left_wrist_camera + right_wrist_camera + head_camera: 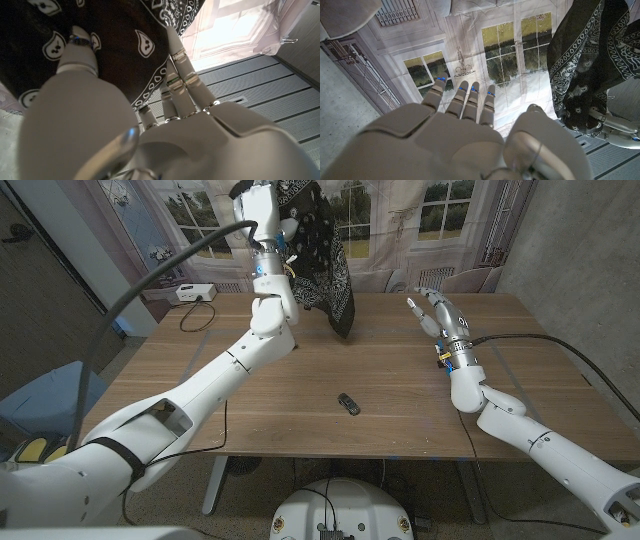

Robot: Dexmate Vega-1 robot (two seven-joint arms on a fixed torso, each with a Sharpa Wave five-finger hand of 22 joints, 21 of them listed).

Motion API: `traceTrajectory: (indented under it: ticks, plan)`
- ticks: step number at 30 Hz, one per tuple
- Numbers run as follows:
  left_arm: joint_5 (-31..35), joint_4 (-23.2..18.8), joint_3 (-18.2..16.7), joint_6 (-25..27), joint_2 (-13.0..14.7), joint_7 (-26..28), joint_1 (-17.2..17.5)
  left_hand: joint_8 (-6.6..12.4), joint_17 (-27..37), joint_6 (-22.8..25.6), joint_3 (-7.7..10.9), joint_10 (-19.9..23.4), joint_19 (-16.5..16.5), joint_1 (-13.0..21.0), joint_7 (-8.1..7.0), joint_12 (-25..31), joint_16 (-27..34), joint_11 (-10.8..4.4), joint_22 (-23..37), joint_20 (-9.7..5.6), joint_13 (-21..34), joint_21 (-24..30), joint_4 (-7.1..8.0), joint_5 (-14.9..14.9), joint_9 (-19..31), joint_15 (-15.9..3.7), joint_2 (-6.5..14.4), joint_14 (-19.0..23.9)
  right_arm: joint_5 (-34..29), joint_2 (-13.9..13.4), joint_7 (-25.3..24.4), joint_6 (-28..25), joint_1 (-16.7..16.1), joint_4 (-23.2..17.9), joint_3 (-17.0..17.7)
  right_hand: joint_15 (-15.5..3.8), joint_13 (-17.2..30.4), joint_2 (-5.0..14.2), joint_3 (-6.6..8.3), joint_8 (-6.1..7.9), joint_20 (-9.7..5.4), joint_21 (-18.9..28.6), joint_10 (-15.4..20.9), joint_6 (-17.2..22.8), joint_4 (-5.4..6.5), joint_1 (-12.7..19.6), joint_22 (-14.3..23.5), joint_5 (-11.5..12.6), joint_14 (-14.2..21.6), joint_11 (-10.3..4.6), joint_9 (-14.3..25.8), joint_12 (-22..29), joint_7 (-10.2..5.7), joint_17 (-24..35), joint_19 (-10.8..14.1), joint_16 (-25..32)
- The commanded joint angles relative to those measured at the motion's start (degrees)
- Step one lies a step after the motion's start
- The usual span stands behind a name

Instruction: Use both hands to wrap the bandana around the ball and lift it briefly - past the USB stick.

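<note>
Left hand point(268, 202) raised high above the far side of the surface point(400, 395), gripping the black bandana point(322, 242) at its top; cloth hanging down in a bunched drape, its lowest tip just above or touching the wood, hard to tell which. Ball hidden, possibly inside the cloth, not to be made out. In the left wrist view, fingers point(180, 75) pressed along the patterned bandana point(115, 45), thumb on the cloth's other side, fabric pinched between. Right hand point(432, 312) held over the right far part of the surface, well apart from the cloth, fingers spread and straight, holding nothing. In the right wrist view, right hand point(465, 130) wide with fingertips point(462, 92) fanned toward a window backdrop point(520, 45), bandana point(590, 55) dangling to one side with the left hand point(612, 127) at it. USB stick point(348, 404) lying small and dark on the wood near the middle, nearer the robot than the hanging cloth, between the two arms and touching neither. White box point(193, 293) with a cable at the far left corner of the surface. Curtain printed with windows behind
</note>
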Motion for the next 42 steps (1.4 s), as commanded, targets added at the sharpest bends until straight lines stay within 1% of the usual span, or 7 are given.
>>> traceTrajectory:
  ticks: [1,3,10,15,20,24,42]
  plan:
    - [3.3,5.7,4.9,5.8,0.6,-2.8,-2.3,1.27,0.1,22.1,10.25,9.5,-0.5,13.1,16.16,-0.2,-0.2,-9.41,0.1,-2.70,0.3,0.4,0.70,0.3,3.5,-5.54,15.4,4.6,0.4,-0.2,0.3,-0.3,-0.2,-0.4,-0.1,0.05,0.1,0.02,-0.31,-0.12,-0.13,0.0,0.2,-0.1,0.00,-0.3,0.2,0.0,0.4,0.24,0.0,0.0,-0.04,0.1,0.5,0.0]
    - [5.0,5.7,6.9,7.9,1.1,-6.1,-2.9,1.26,0.1,22.1,10.28,9.5,-0.5,13.1,16.01,-0.2,-0.2,-9.45,0.1,-2.75,0.4,0.5,0.70,0.3,3.5,-5.53,15.3,4.7,0.6,-0.2,0.3,-0.3,-0.2,-0.4,0.0,0.05,0.1,0.02,-0.32,-0.12,-0.10,0.0,0.2,-0.1,0.00,-0.4,0.2,0.0,0.4,0.25,0.0,0.0,-0.06,0.1,0.5,0.0]
    - [22.2,8.2,19.7,18.4,3.4,-25.1,-8.4,1.30,0.2,22.4,10.34,9.6,-1.0,12.8,15.63,-0.5,-0.2,-9.60,0.0,-2.84,0.5,0.5,0.77,0.2,3.4,-5.52,15.2,4.8,1.6,-0.7,1.3,0.4,-0.5,-0.4,0.2,0.03,0.2,0.04,-0.36,-0.17,-0.25,0.1,0.2,-0.2,0.00,-0.5,0.2,0.0,0.5,0.37,0.0,0.0,-0.04,0.0,0.8,0.1]
    - [30.4,8.4,23.1,17.9,4.3,-36.4,-9.6,1.31,0.2,22.6,10.36,9.8,-1.2,12.6,15.44,-0.8,-0.3,-10.15,0.0,-3.00,0.5,0.6,0.83,0.1,3.2,-5.54,15.0,4.8,1.4,-1.2,1.1,0.3,-1.0,-1.0,0.7,0.03,0.2,0.05,-0.37,-0.17,-0.24,0.1,0.2,-0.2,0.00,-0.5,0.2,0.0,0.6,0.30,0.0,0.0,0.02,0.0,0.9,0.1]
    - [31.1,6.3,21.5,13.8,4.3,-43.5,-8.4,1.34,0.2,22.8,10.37,9.8,-1.6,12.3,14.87,-1.0,-0.5,-10.45,0.0,-3.05,0.6,0.6,0.91,0.0,3.1,-5.55,14.9,4.8,1.2,-1.7,0.7,0.5,-1.4,-1.5,1.2,0.03,0.2,0.05,-0.39,-0.17,-0.26,0.1,0.2,-0.2,-0.01,-0.6,0.2,0.0,0.6,0.19,0.0,-0.1,0.00,0.0,0.9,0.1]
    - [33.2,7.3,21.3,11.8,3.4,-47.6,-7.5,1.34,0.2,22.9,10.40,10.1,-1.7,12.3,14.84,-1.2,-0.5,-10.49,0.0,-3.08,0.5,0.7,0.89,-0.1,3.0,-5.58,14.8,4.9,1.4,-1.9,0.6,0.7,-1.8,-1.5,1.6,0.00,0.2,0.07,-0.39,-0.19,-0.31,0.1,0.2,-0.3,-0.03,-0.6,0.2,0.1,0.7,0.20,0.0,-0.1,0.01,-0.1,1.0,0.1]
    - [23.2,7.9,17.2,6.7,-0.7,-49.9,-1.9,1.28,0.0,23.2,10.72,10.9,-1.8,12.2,15.06,-2.0,-0.9,-10.38,0.0,-2.96,0.6,1.3,0.76,-0.1,2.6,-5.58,14.6,5.1,0.8,-1.8,-0.4,2.3,-1.4,0.1,1.7,-0.09,0.2,0.10,-0.42,-0.15,-0.31,0.1,0.6,-0.2,-0.12,-0.7,0.2,0.1,1.2,0.38,0.0,0.0,-0.07,-0.2,1.1,0.3]
